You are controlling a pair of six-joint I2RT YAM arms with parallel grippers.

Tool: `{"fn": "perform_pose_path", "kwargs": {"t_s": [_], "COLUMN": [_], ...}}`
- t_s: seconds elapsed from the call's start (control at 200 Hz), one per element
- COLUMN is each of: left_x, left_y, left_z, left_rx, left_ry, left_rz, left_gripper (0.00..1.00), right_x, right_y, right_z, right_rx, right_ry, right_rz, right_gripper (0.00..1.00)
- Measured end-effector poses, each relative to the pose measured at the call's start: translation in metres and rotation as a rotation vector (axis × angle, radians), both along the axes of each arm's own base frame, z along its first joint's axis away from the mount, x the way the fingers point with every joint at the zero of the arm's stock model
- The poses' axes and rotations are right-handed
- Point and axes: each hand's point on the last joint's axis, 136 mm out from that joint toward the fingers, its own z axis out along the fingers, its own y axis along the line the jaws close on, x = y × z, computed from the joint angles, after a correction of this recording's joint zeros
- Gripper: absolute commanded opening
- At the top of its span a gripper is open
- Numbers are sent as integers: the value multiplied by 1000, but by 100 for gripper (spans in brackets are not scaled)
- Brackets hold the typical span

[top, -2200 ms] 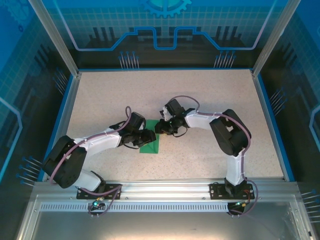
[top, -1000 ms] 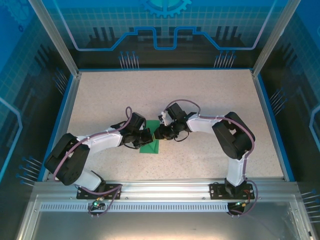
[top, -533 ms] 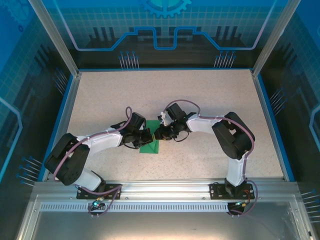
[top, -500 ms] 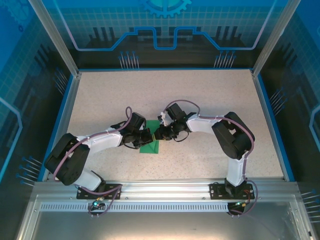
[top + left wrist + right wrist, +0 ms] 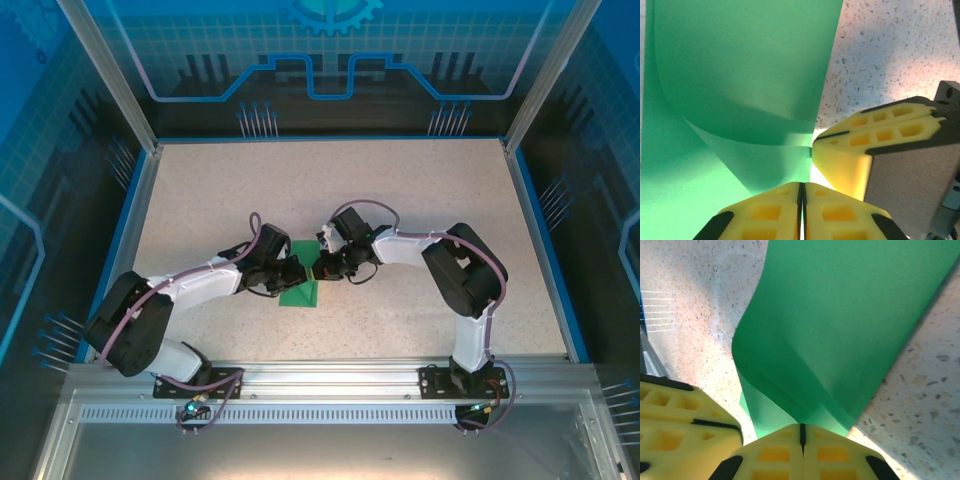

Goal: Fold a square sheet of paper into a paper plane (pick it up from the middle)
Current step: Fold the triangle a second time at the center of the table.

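The square sheet of paper [image 5: 300, 293] is green and lies at the table's middle, one flap curled up off the part lying flat. My left gripper [image 5: 300, 272] comes at it from the left and my right gripper [image 5: 318, 268] from the right, tips almost touching above the raised edge. In the left wrist view the paper [image 5: 740, 75] curves up by the left gripper [image 5: 801, 186], whose jaws are starting to open; the right gripper's yellow fingers [image 5: 860, 150] sit just beside. In the right wrist view the flap [image 5: 850, 315] runs into the shut right gripper [image 5: 801, 427].
The speckled table [image 5: 400, 190] is open all round the paper. A blue rim [image 5: 545, 240] borders it, with glass panels and metal posts [image 5: 105, 75] beyond. Both arm bases are on the rail [image 5: 330, 380] at the near edge.
My right gripper has edged toward the rail and closed on the raised paper edge beside the left gripper. The left arm has hardly moved.
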Motion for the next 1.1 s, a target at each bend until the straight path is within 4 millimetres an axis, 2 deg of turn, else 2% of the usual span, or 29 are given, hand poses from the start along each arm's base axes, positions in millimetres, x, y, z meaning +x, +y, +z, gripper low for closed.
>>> {"fn": "perform_pose_path", "kwargs": {"t_s": [0.205, 0.75, 1.1], "left_x": [1, -3, -4], "left_y": [-5, -9, -9], "left_z": [3, -16, -20], "left_rx": [-28, -24, -24], "left_ry": [-5, 50, 64], "left_rz": [-14, -29, -33], "left_gripper": [16, 17, 18], "right_x": [5, 9, 14], "right_y": [-2, -6, -7], "right_z": [-1, -12, -11], "right_rx": [-28, -72, -76], "right_ry": [-25, -18, -21], "right_rz": [2, 1, -9], "right_gripper": [4, 4, 4]}}
